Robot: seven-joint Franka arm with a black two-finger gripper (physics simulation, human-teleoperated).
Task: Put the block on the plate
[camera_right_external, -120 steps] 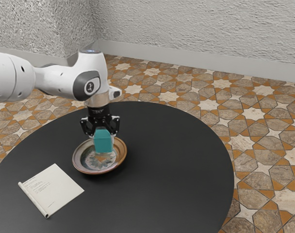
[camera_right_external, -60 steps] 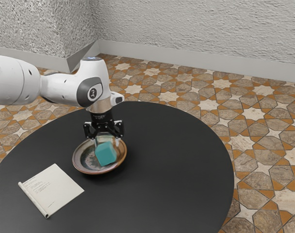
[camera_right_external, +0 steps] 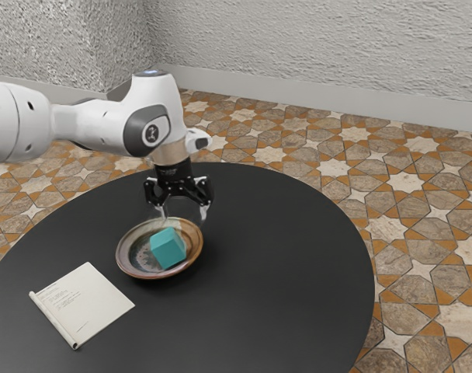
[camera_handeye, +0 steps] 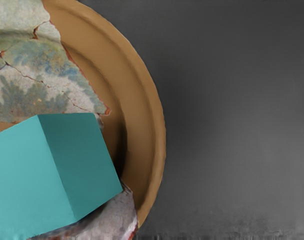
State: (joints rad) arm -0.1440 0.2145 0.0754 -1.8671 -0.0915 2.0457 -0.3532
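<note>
White-cased, my arm [camera_right_external: 96, 127] enters from the exterior view's left, above the round black table [camera_right_external: 275, 295]. Below it lies a cream printed booklet [camera_right_external: 82, 305], apart from the brown-rimmed ceramic plate [camera_right_external: 127, 264]. Inside that rim sits the teal block [camera_right_external: 168, 249], angled on the plate's painted, cracked-looking surface. Just above and beside it hangs my gripper [camera_right_external: 183, 215], jaws spread wide, gripping nothing. Farther right in the exterior view, star-patterned floor tiles [camera_right_external: 422, 249] stretch past the tabletop.

Black table [camera_right_external: 282, 264] carries plate [camera_right_external: 123, 256], apparently notebook [camera_right_external: 84, 304]
</note>
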